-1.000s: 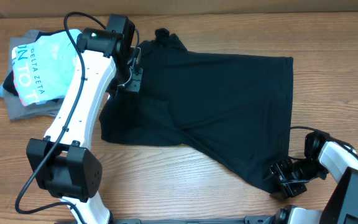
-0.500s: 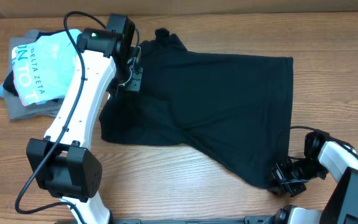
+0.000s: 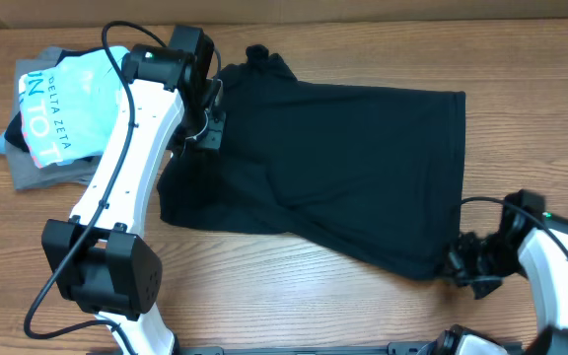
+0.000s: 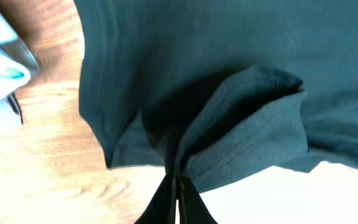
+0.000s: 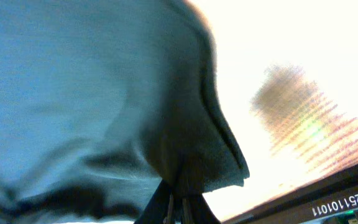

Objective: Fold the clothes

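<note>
The wooden bench [image 3: 294, 296] carries the black T-shirt [image 3: 363, 168] across the middle of the overhead view, spread nearly to its full outline from upper left to lower right. By my reading the task is at its very start: no fold has been laid over yet. What looks done is the taking hold, and the lifting is under way; the folding over and the squaring up are left. The fabric is plain, soft and matte. It lies mostly flat, with shallow creases running on a diagonal, a rumpled knot at the top left edge and an uneven lower edge. No neck label shows. The left end effector [image 3: 210, 128] is clenched on a bunched, stitched hem at the shirt's upper left — the left wrist view shows the pinched pleat fanning up from the closed tips. The right end effector [image 3: 466, 264] is clamped on the lower right corner, where the blurred right wrist view shows an edge gathered at its tips. At far upper left — apart from the shirt — sits a light blue tee [image 3: 62, 104] on a grey folded garment [image 3: 37, 173].
</note>
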`<state>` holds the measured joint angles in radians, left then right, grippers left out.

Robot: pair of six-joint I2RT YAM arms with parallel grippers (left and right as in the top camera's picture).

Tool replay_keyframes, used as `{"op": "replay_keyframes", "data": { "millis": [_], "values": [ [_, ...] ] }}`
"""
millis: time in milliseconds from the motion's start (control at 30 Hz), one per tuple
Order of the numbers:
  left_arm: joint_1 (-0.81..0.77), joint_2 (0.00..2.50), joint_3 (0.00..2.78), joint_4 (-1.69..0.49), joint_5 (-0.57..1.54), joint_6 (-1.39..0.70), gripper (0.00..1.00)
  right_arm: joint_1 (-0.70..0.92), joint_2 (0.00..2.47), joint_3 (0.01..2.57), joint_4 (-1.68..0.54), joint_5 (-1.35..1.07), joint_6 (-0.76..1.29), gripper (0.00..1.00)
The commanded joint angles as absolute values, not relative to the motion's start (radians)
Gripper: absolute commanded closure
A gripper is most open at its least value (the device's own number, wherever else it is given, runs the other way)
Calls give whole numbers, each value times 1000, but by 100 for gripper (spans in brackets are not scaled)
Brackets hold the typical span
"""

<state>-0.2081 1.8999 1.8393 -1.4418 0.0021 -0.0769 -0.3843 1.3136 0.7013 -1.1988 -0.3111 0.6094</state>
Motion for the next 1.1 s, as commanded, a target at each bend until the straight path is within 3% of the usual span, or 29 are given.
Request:
{"op": "replay_keyframes", "data": {
  "millis": [0,300,1067],
  "values": [
    [-208,1882,1862,-1475,-11,-113,96,-381,1232,823,-1238,-269,572,96],
    [-208,1881,1862,-1540,-11,-113,96,-381,1224,890,-1212,-219,548,96],
    [-208,1881,1860,-1393,-157,-112,96,-379,1426,889,-828,-484,517,96]
  ]
}}
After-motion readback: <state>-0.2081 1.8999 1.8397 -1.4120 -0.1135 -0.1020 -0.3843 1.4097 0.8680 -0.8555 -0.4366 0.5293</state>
